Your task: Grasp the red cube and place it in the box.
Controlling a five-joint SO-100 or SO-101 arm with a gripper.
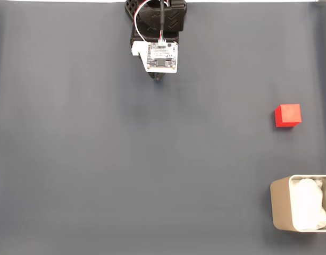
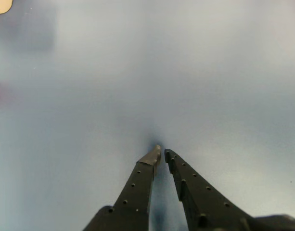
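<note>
A: Report the position of the arm [image 1: 157, 37] and the state of the gripper [image 2: 161, 153].

B: In the fixed view the arm sits folded at the top edge of the grey mat [image 1: 125, 159], with a white circuit board [image 1: 162, 57] facing the camera. The wrist view shows both fingers nearly together at the tips, only a thin gap between them, and nothing held. This is probably a rest posture, with no approach begun.

A: Locate the task items.

B: The red cube [image 1: 287, 115] lies on the mat near the right edge of the fixed view, well apart from the arm. The box [image 1: 279, 210] stands below the cube in that view, at the lower right corner and partly cut off by the frame. White padding [image 1: 309, 204] is visible inside it. Cube and box are near each other but not touching.

A: State what each view adds.

B: The fixed view gives the full layout: arm, cube and box. It does not show the finger gap. The wrist view shows the fingers clearly, but the mat beyond is blurred. A beige patch [image 2: 0, 6] in its top left corner may be the box; this cannot be confirmed.
</note>
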